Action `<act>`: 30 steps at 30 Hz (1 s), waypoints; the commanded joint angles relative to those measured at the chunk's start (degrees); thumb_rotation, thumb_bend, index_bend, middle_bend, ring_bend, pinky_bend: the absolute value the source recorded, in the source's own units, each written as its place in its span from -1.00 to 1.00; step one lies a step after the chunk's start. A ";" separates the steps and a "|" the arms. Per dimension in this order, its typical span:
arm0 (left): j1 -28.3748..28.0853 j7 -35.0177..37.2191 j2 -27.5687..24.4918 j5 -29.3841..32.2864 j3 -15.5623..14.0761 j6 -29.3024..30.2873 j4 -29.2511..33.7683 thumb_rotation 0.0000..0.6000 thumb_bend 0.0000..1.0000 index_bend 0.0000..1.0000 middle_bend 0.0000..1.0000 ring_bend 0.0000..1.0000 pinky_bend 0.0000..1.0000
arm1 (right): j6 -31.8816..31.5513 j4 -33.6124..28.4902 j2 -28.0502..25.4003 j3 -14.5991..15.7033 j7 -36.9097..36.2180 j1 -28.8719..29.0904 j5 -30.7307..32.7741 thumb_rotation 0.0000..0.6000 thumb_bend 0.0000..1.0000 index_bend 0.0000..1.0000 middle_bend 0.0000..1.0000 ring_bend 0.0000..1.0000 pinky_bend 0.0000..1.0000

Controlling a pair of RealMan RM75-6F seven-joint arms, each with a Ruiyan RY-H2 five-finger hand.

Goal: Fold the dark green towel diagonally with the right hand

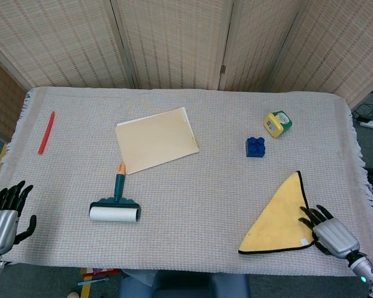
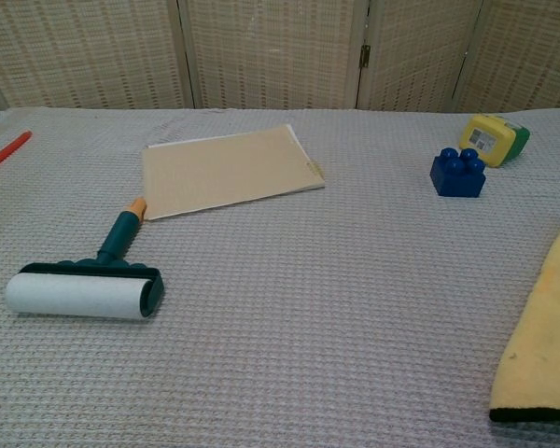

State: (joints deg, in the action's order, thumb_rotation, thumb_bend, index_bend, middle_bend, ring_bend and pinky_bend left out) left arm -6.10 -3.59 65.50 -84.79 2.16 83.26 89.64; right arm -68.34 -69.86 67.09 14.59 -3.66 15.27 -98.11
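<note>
The towel (image 1: 281,217) lies folded into a triangle at the front right of the table, yellow side up with a thin dark green edge. In the chest view only part of the towel (image 2: 546,345) shows at the right border. My right hand (image 1: 328,233) sits at the triangle's lower right corner with its dark fingers (image 1: 312,214) spread, reaching the towel's right edge and holding nothing. My left hand (image 1: 3,214) hangs off the table's front left corner, fingers apart and empty. Neither hand shows in the chest view.
A lint roller (image 1: 115,208) lies front left, with a beige folder (image 1: 156,139) behind it. A blue brick (image 1: 255,147) and a yellow-green tape measure (image 1: 277,123) stand behind the towel. A red pen (image 1: 46,132) lies far left. Folding screens close off the back.
</note>
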 commanded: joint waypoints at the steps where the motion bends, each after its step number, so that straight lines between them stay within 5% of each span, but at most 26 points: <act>1: 0.02 0.06 -0.05 -0.03 0.00 0.06 0.02 0.73 0.19 -1.00 -0.99 -1.00 -1.00 | -0.64 -0.66 -0.44 -0.11 -0.55 0.00 -0.71 1.00 -0.14 -0.93 -1.00 -0.86 -1.00; 12: 0.13 0.34 -0.26 -0.25 -0.01 0.42 0.18 0.73 0.19 -1.00 -0.99 -1.00 -1.00 | -6.42 -5.88 -5.44 0.54 -7.20 -1.12 -3.50 1.00 -0.14 -1.00 -1.00 -0.87 -1.00; 18: -0.05 -0.50 0.15 -0.97 -0.41 0.26 0.31 0.73 0.19 -1.00 -0.99 -1.00 -1.00 | -13.72 -11.94 -6.42 -5.04 -5.02 -4.15 1.73 1.00 -0.14 -1.00 -1.00 -0.96 -1.00; 24: 0.07 -1.20 0.26 -2.90 -1.12 1.13 0.81 0.74 0.19 -1.00 -0.99 -1.00 -1.00 | -21.16 -18.95 -3.05 -12.00 8.17 -8.22 9.19 1.00 -0.14 -1.00 -1.00 -1.00 -1.00; 30: 0.58 -1.13 -0.35 -4.88 -1.57 2.98 1.64 0.75 0.19 -1.00 -0.99 -1.00 -1.00 | -22.31 -24.34 -4.52 -12.92 10.58 -11.06 12.98 1.00 -0.14 -1.00 -1.00 -1.00 -1.00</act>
State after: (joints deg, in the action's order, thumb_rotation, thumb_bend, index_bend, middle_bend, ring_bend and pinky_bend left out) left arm -5.64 -4.75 65.29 -89.44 0.69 86.01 91.13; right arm -90.25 -91.53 63.33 2.50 5.49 5.73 -86.03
